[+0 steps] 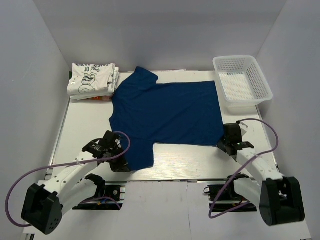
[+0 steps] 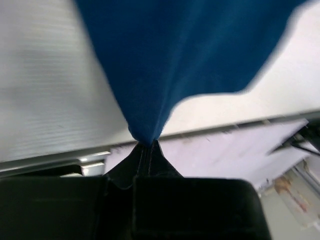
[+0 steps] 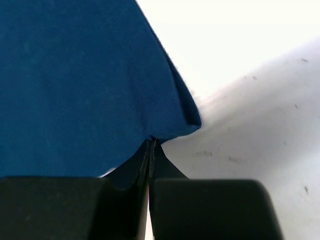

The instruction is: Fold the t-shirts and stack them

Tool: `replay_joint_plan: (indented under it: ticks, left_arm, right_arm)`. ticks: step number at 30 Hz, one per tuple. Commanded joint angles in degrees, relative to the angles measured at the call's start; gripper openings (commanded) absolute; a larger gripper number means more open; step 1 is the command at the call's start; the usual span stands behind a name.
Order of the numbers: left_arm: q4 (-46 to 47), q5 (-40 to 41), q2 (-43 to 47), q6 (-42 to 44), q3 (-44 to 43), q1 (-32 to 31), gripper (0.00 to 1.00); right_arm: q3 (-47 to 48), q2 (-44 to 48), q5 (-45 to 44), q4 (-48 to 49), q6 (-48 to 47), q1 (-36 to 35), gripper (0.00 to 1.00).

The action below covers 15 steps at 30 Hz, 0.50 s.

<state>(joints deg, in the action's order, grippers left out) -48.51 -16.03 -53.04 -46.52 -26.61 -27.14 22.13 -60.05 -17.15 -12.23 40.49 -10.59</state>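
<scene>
Navy t-shirt [image 1: 170, 112] spread mostly flat, near corners clamped in left pincer [image 2: 147, 145] and right pincer [image 3: 151, 140]

The navy t-shirt [image 1: 170, 112] lies spread flat and sideways across the middle of the table [image 1: 85, 125]. Its neck is toward 9 o'clock and its hem toward 3 o'clock, with short sleeves pointing to 11 and 7 o'clock. The 7 o'clock sleeve and the 4 o'clock hem corner are drawn into pinched points. The white t-shirts [image 1: 91, 80], printed with dark lettering and a cartoon, sit folded in a stack at 10 o'clock, just beside the far sleeve.
</scene>
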Motion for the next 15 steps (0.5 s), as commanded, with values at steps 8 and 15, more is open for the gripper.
replay_joint_plan:
  ticks: [8, 15]
  left_arm:
    - [14.3, -6.5, 5.3, 4.2, -7.6, 0.0, 0.0]
    - [29.0, 0.4, -5.1, 5.8, -15.5, 1.2, 0.0]
  right_arm:
    - [2.8, 6.5, 4.0, -3.9, -4.0, -0.7, 0.0]
    - [13.3, -2.2, 3.4, -1.0, -6.7, -1.9, 0.0]
